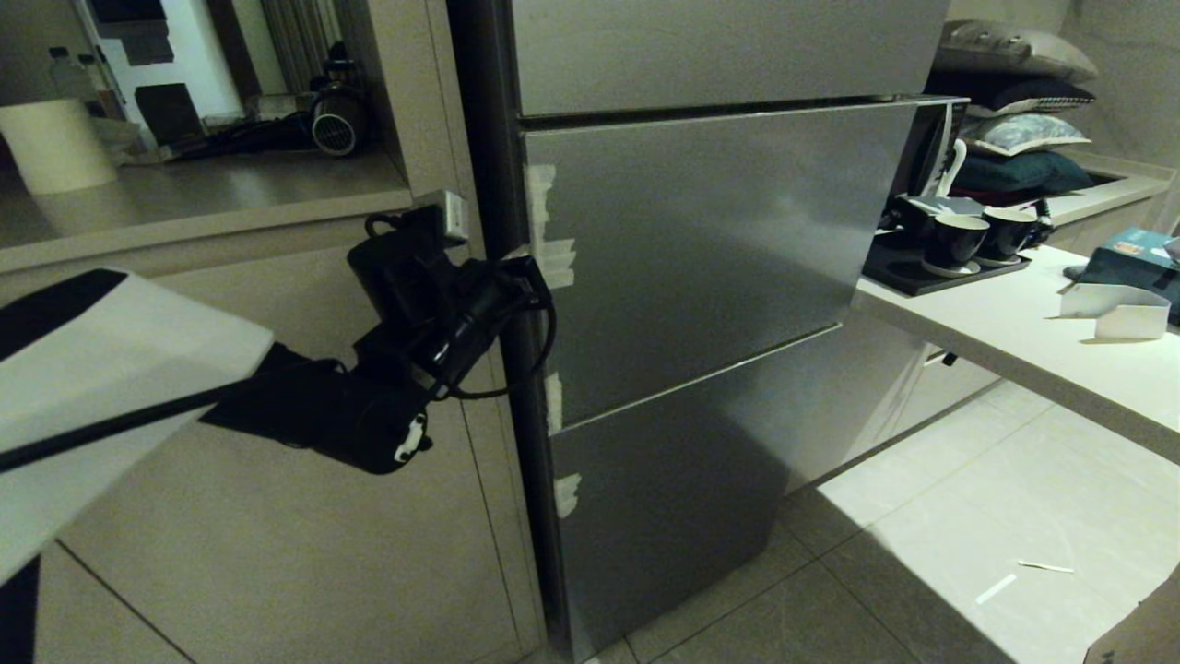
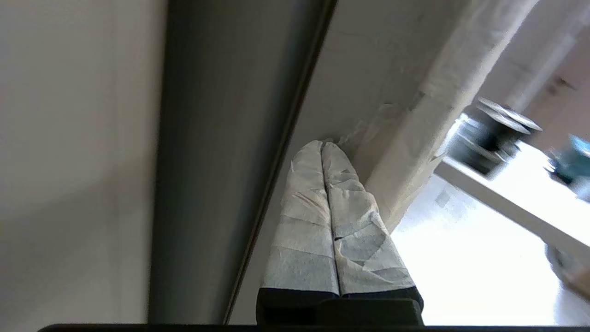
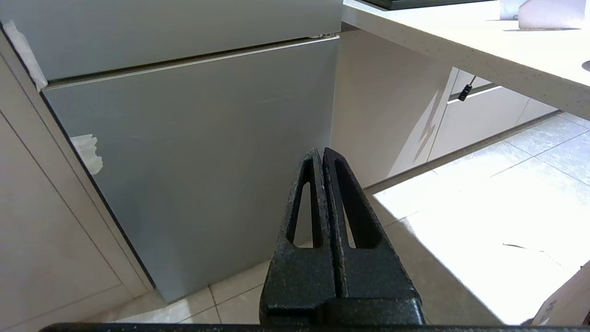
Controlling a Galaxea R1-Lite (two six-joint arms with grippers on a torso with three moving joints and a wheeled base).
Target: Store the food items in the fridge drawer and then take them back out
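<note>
Barely started: left gripper [image 1: 533,277], fingers pressed together, sits at the fridge door [image 1: 710,249] edge, 9 o'clock side. Right gripper [image 3: 322,159] pinched shut, idle well above the floor. Door closed; drawer, food unseen.

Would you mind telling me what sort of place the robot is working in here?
Most likely a home kitchen: a steel fridge with stacked doors, a counter holding cups on a tray, and a tiled floor.

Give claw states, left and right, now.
Left claw: shut, holding nothing, tips at the taped edge of the grey steel fridge door.
Right claw: shut, empty.
</note>
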